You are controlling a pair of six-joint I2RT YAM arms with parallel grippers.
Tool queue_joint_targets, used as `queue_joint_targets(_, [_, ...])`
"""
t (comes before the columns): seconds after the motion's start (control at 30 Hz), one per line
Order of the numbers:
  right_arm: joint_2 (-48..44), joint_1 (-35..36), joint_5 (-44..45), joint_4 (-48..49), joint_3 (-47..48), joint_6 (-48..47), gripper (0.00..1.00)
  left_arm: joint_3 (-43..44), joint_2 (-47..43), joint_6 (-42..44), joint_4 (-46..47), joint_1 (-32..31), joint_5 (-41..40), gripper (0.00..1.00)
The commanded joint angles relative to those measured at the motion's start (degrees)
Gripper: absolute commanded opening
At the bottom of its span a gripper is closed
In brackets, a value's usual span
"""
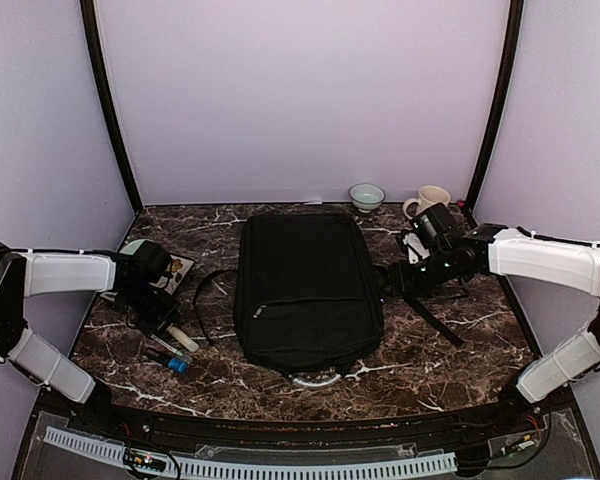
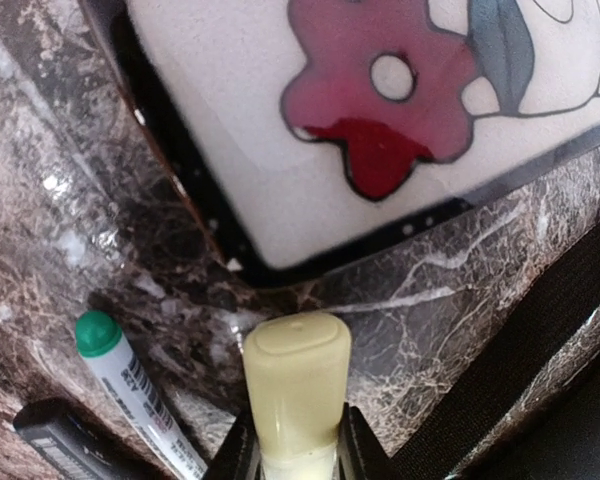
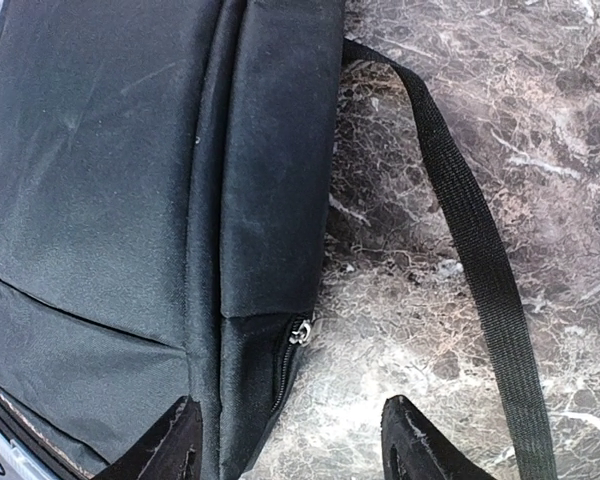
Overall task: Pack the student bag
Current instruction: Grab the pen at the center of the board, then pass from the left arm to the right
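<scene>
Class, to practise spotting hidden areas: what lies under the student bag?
The student bag lies flat on the marble table. Black straps emerge from its sides. Whatever lies beneath its body is covered.

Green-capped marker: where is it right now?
Left wrist view, lower left: marker on the table between a black pen and the yellow tube in the left gripper.

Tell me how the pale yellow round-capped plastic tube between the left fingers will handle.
The pale yellow plastic tube looks smooth and glossy, so it may slip in a light pinch. Its round body would probably roll on the marble table if released.
</scene>
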Motion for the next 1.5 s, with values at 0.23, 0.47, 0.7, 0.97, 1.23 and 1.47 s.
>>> queue_joint_targets(0.23, [-1.78,-0.34,1.66,-2.40,5.17,-2.07,0.61,7.29,-6.11,-9.13,-2.27,-9.46,-0.46,0.13])
queue_joint_targets(0.47, [-4.58,-0.17,-6.43,1.25,6.67,5.69,0.62,19.52,-6.16,-9.65,-3.81,-13.63,-5.59,0.12])
queue_joint_targets(0.7, [-7.12,1.93,-20.66,17.43,4.87,11.69,0.65,27.85,-0.25,-8.74,4.53,-19.86,-7.73,0.13])
queue_joint_targets(0.97, [-3.99,5.58,-20.46,17.84,8.62,10.21,0.71,39.02,10.13,-8.51,10.34,-25.96,-5.77,0.13])
queue_joint_targets(1.23, [0.48,7.43,-18.91,17.34,11.06,9.12,0.78,47.60,16.39,-8.52,11.92,-29.19,-4.75,0.13])
queue_joint_targets(1.47, [3.91,7.75,-19.19,18.15,14.23,8.88,0.70,49.67,18.14,-10.53,13.26,-30.51,-4.04,0.13])
